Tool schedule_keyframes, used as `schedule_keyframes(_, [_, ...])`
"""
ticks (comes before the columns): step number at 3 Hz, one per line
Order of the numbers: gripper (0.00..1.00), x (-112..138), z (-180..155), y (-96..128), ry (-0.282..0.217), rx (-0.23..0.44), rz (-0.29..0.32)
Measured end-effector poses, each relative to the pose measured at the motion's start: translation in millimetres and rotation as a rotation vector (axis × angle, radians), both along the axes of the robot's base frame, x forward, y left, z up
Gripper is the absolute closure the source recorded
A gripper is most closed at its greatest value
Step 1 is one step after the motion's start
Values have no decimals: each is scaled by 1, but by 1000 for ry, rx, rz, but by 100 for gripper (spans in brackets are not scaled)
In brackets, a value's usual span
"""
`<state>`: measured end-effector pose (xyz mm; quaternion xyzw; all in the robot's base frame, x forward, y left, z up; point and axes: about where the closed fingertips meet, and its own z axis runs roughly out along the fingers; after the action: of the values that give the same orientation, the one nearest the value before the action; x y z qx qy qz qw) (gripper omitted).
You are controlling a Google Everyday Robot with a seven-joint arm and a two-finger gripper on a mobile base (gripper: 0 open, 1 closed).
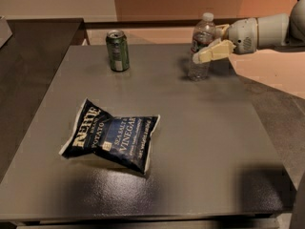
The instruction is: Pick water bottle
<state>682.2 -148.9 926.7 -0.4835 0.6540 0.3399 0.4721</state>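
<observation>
The water bottle (pixel 199 67) stands upright at the far right of the grey table (pixel 200 142). It is clear ribbed plastic with a white cap and a dark label band. My gripper (pixel 206 45) reaches in from the right at label height. Its cream near finger (pixel 212 51) lies across the front of the bottle and the far finger (pixel 221 30) sits behind it, so the bottle is between the open jaws. I cannot tell whether the fingers touch it. The bottle still rests on the table.
A green soda can (pixel 117 50) stands at the far left of the table. A dark blue chip bag (pixel 110 140) lies in the near left middle. A dark counter (pixel 28 56) adjoins on the left. The table's right edge borders a lower surface.
</observation>
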Motion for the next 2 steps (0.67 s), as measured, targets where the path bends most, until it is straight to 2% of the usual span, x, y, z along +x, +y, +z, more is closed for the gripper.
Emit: schedule_keyframes(2, [65,-14,21,15,-5,41,53])
